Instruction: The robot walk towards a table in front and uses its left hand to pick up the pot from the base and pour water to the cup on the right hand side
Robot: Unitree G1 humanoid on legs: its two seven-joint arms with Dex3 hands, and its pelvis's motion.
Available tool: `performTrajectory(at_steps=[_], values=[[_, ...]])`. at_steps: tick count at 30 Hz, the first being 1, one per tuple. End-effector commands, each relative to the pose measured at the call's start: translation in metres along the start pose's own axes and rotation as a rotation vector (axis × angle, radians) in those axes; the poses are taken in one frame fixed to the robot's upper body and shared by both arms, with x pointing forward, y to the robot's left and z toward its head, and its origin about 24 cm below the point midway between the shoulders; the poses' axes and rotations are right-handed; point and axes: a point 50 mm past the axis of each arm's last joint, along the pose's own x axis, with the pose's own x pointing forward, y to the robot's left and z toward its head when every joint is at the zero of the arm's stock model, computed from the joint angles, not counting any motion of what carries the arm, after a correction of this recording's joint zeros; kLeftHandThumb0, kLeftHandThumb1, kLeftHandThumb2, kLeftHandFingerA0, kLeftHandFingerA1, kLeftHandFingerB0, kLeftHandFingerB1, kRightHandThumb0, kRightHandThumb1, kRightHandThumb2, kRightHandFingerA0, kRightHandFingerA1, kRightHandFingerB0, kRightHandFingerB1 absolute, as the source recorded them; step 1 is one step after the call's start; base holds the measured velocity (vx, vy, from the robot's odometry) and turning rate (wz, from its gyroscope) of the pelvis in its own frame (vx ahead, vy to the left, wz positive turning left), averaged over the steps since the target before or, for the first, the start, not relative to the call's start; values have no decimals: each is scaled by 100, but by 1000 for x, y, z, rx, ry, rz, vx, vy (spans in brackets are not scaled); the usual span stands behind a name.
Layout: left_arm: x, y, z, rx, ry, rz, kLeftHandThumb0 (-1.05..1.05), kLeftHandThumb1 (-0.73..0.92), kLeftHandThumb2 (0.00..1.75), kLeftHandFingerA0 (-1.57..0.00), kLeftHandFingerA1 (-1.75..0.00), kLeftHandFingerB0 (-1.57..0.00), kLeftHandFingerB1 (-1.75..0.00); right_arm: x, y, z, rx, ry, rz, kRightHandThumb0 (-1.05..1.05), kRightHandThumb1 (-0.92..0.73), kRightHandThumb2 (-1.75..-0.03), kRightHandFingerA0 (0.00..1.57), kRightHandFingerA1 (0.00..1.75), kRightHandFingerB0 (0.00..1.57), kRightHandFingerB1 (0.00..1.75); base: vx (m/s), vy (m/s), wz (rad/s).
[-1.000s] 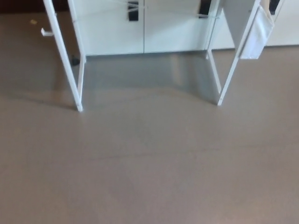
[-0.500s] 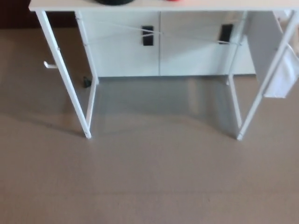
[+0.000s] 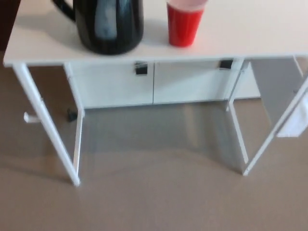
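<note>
1. White table (image 3: 250,36) fills the far part of your head view, its thin legs standing on grey-brown floor (image 3: 159,192).
2. Your black pot (image 3: 109,24) stands left on it, the red cup (image 3: 184,25) just right, apart.
3. Neither of your hands shows, so I cannot tell their state.

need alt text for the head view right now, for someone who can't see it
A glossy black pot and a red plastic cup stand apart on a white table, the cup to the pot's right. Below the tabletop are white metal legs, a white cabinet behind them, and grey-brown floor. Neither robot hand is in view.
</note>
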Motion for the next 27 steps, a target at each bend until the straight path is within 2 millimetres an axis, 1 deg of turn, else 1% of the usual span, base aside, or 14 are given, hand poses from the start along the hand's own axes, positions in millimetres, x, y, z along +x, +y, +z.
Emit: performTrajectory(at_steps=[1,6,7,8,9,11,13,14,15,21,22,23,24,27], values=[[-3,9,7,-69,1,34,0,54,95,-30,-56,-14,-49,-1,-3,-3,11,5,-17,-31,-49,-65,38,70,29,44,351,134,0],[-5,10,6,-83,26,44,-2,56,96,-34,-57,-13,-48,-3,-4,-2,-11,0,-12,-23,-55,-76,34,66,26,43,363,55,13],[-7,11,5,-83,31,43,-2,54,95,-30,-56,-11,-48,-3,-5,-1,-30,-1,-9,-23,-44,-100,31,65,17,55,406,-46,11],[-10,13,5,-79,29,36,-2,54,95,-30,-56,-11,-48,-2,-6,-2,-36,0,-5,-23,-44,-100,31,65,17,55,433,-68,24],[-12,15,6,-92,27,43,-1,52,94,-32,-57,-12,-48,-2,-6,-4,-33,6,-4,-27,-53,-76,31,66,26,43,524,-20,56],[-15,16,7,-106,25,45,-1,53,95,-29,-56,-11,-48,-2,-5,-8,-31,12,-10,-28,-48,-75,30,65,26,44,501,-16,30],[-19,19,5,-89,36,42,-3,56,96,-30,-56,-11,-48,-3,-5,-10,-15,12,-16,-28,-32,-90,27,63,16,54,472,-8,37],[-20,19,4,-87,40,43,-3,56,96,-30,-56,-11,-48,-3,-5,-10,-10,13,-14,-28,-32,-90,27,63,16,54,454,-8,1],[-22,24,3,-89,51,47,-2,55,96,-35,-57,-12,-48,-2,-5,-8,11,13,-28,-28,-47,-67,35,68,27,41,446,1,-2],[-28,27,5,-100,65,8,-4,55,96,-30,-56,-12,-48,-6,-11,-12,-14,24,-18,-32,-48,-68,33,68,24,44,417,64,-25],[-26,25,6,-103,56,12,-3,55,96,-26,-54,-12,-48,-5,-10,-11,12,16,-18,-24,-36,-93,32,66,18,55,400,210,-69],[-26,25,7,-103,55,13,-3,55,96,-26,-54,-12,-48,-5,-10,-11,12,16,-19,-24,-36,-93,32,66,18,55,435,259,65],[-27,25,7,-103,51,11,-2,55,96,-29,-56,-12,-48,-6,-11,-11,18,13,-23,-28,-47,-70,35,72,26,45,434,222,-43],[-26,26,9,-118,57,29,-5,58,98,-27,-54,-10,-47,-6,-10,-10,-11,7,7,-31,-48,-74,26,70,18,45,247,183,-30]])
